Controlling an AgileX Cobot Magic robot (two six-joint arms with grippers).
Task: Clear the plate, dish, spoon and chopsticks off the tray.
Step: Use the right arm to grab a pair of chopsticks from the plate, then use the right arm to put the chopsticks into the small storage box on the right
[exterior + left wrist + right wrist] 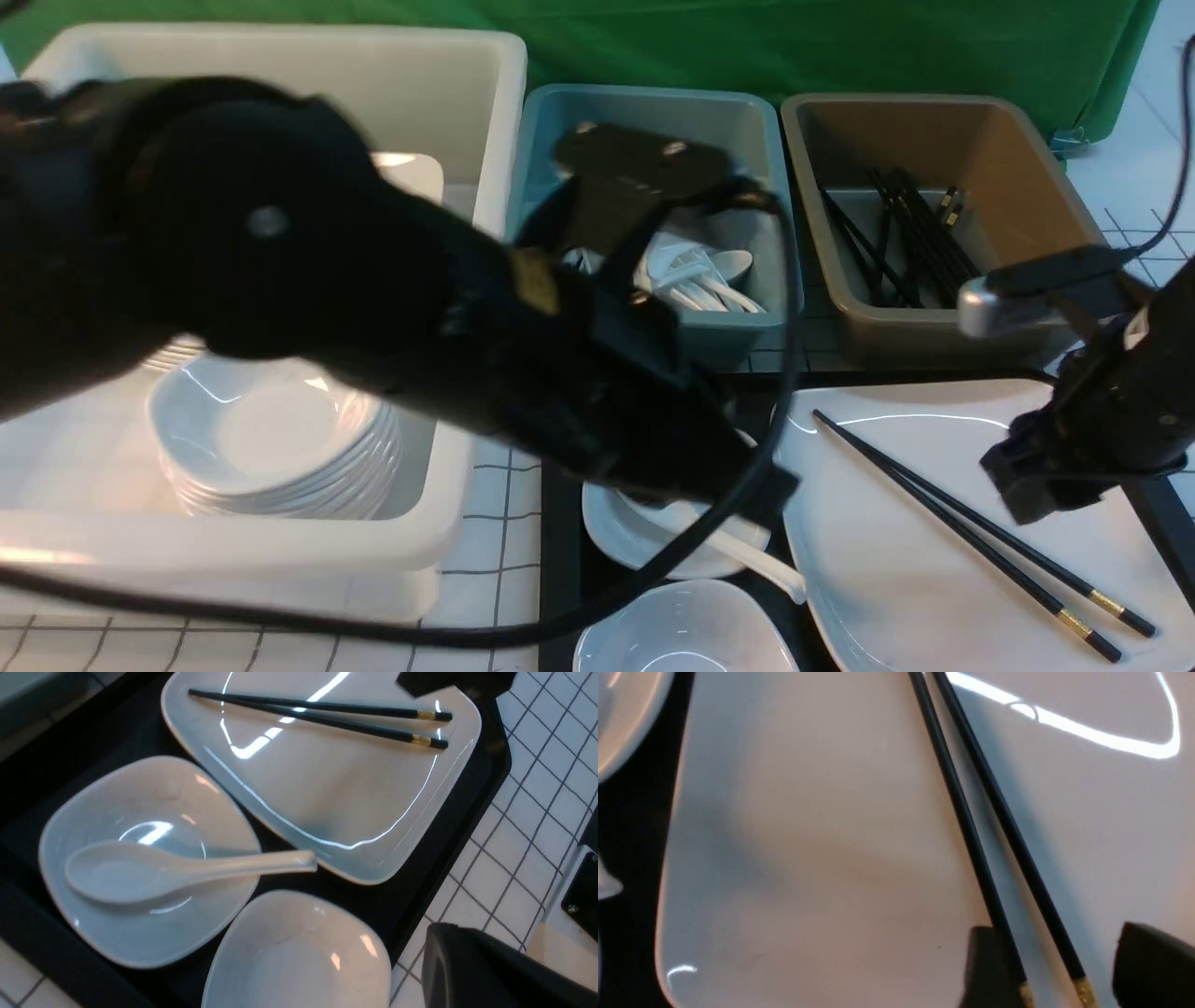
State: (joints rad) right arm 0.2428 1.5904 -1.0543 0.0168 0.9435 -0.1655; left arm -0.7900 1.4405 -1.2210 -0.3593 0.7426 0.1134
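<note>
The black tray holds the large white plate with the black chopsticks lying across it. Beside the plate a small white dish carries the spoon, whose handle points at the plate. A second small dish sits near the tray's front edge. My right gripper is open just above the plate, a finger on each side of the chopsticks' gold-banded ends. My left gripper is shut and empty, high above the tray; its arm hides part of the dish in the front view.
Behind the tray stand a teal bin with white spoons and a brown bin with black chopsticks. A large white bin on the left holds a stack of dishes. The table is white with a grid.
</note>
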